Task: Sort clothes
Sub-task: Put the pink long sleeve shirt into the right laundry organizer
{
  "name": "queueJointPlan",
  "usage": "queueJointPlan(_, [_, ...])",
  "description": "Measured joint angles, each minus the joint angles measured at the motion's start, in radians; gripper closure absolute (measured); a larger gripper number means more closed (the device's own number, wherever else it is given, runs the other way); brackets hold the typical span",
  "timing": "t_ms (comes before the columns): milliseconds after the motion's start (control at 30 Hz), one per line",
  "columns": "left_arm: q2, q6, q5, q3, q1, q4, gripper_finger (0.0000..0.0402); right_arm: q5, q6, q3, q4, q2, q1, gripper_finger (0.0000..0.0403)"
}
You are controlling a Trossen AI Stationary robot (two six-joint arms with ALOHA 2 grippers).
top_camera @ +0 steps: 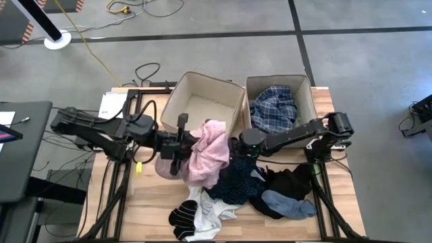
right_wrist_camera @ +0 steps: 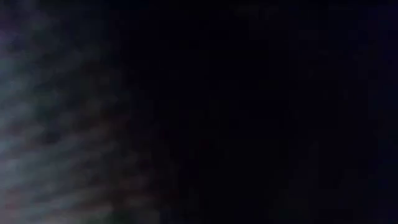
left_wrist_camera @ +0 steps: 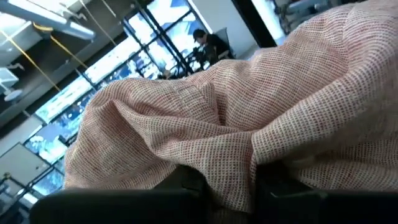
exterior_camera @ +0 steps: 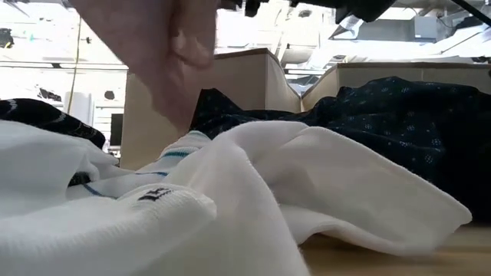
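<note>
Left gripper [top_camera: 181, 145] is clamped on the pink top [top_camera: 208, 156], holding it lifted just in front of the left beige bin [top_camera: 174, 101]; in the left wrist view the pink weave [left_wrist_camera: 249, 124] drapes over my dark fingers [left_wrist_camera: 186, 183]. Right gripper [top_camera: 236, 145] is raised over the dark navy patterned piece [top_camera: 236, 179] at the middle of the pile; I cannot tell how wide it stands, since the right wrist view shows only dark cloth.

Nearest the tabletop [top_camera: 142, 202] front edge: black and white striped socks [top_camera: 183, 217] beside a white piece [top_camera: 212, 210]; a light blue piece [top_camera: 290, 202] lies to the right, touching a black piece [top_camera: 290, 181]. In the low view the white piece [exterior_camera: 253, 192] fills the foreground with the navy piece [exterior_camera: 399, 115] behind it.

Farther back: the left bin holds no clothes that I can see; the right beige bin [top_camera: 305, 88] holds the blue-white plaid shirt [top_camera: 273, 108].
</note>
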Motion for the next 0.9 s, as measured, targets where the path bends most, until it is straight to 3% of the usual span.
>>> queueJointPlan(67, [0.013, 0.000, 0.024, 0.001, 0.011, 0.024, 0.0359, 0.003, -0.035, 0.000, 0.045, 0.000, 0.009, 0.0223])
queueJointPlan(200, [0.043, 0.000, 0.034, 0.001, 0.042, 0.071, 0.0359, 0.003, -0.112, 0.000, 0.079, -0.009, 0.019, 0.0367])
queueJointPlan(233, [0.046, 0.000, 0.039, 0.001, 0.051, 0.076, 0.0359, 0.007, -0.128, 0.000, 0.078, -0.013, 0.023, 0.0382])
queueJointPlan(567, [0.091, -0.014, 0.067, 0.001, 0.161, 0.206, 0.0359, 0.347, -0.260, 0.000, -0.125, -0.158, 0.064, 0.0400])
queueJointPlan(900, [0.101, -0.159, 0.213, -0.001, 0.296, 0.384, 0.0350, 0.535, -0.284, 0.000, -0.400, -0.381, 0.070, 0.0402])
